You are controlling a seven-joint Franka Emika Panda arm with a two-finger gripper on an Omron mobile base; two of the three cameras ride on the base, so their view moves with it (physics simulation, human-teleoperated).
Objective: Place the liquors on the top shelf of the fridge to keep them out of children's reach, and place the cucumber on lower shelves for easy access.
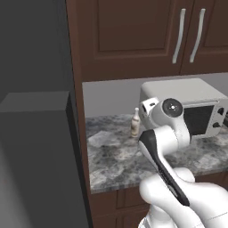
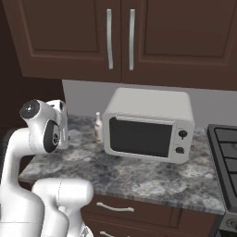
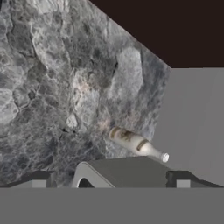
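One liquor bottle (image 1: 135, 123), slim and cream-white with a tapered neck, stands on the grey stone counter (image 1: 116, 160) beside the microwave, also seen from the right (image 2: 98, 126). In the hand view the bottle (image 3: 138, 143) shows just above and between my finger tips, some way off. My gripper (image 3: 111, 180) is open and holds nothing, its dark fingertips (image 3: 40, 178) standing wide apart. The fridge (image 1: 35, 156) is the grey mass at the left. The cucumber, the top shelf and the lower shelves are out of view.
A white microwave (image 2: 148, 125) stands on the counter right of the bottle. A stove (image 2: 224, 152) borders the counter at the far right. Dark brown wall cabinets (image 2: 120, 37) hang above, drawers (image 2: 115, 208) below. My own arm (image 1: 164, 133) rises before the counter.
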